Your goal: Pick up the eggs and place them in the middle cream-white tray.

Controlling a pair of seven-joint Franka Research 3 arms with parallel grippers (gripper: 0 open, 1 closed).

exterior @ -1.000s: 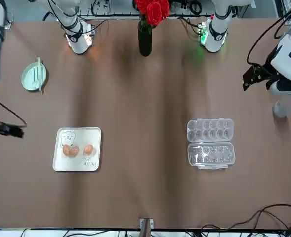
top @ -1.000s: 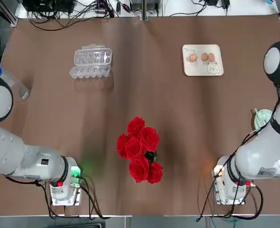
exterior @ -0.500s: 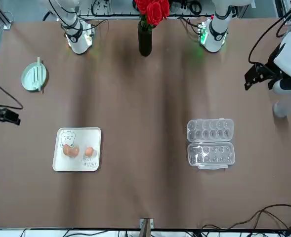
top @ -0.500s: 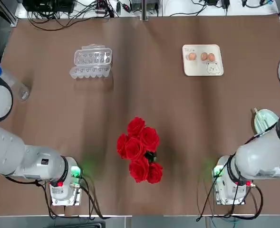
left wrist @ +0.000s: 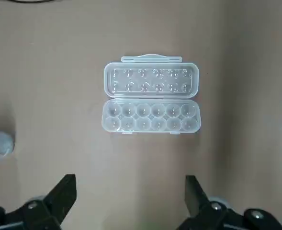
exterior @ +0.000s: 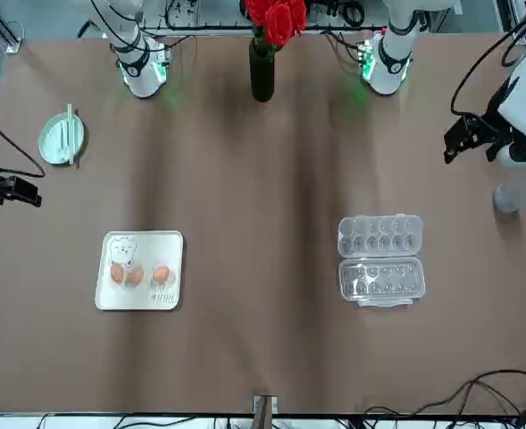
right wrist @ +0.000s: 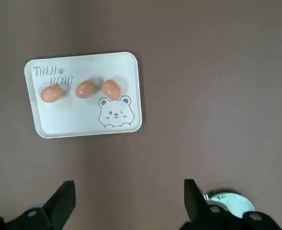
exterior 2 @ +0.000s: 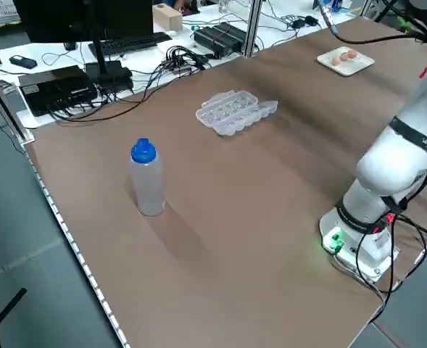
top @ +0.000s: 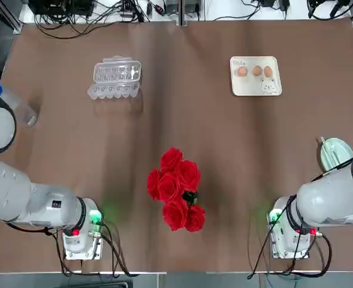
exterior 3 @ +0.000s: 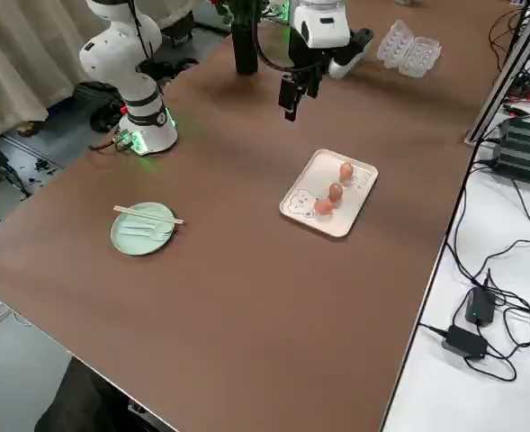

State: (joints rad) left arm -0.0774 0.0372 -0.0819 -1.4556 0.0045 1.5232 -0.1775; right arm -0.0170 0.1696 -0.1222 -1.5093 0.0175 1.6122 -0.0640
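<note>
All three eggs (right wrist: pixel 86 89) lie on the tray (right wrist: pixel 83 122), well ahead of our right gripper (right wrist: pixel 126 203), its fingers spread empty. We judge it best parked clear, like the open left gripper (left wrist: pixel 130 201).

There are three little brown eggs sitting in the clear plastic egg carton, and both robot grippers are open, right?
Not quite. The three small light-brown eggs lie on the flat cream-white tray with the bear drawing, as the right wrist view shows. The clear plastic egg carton is empty in the left wrist view. The left gripper and right gripper are indeed both open.
</note>
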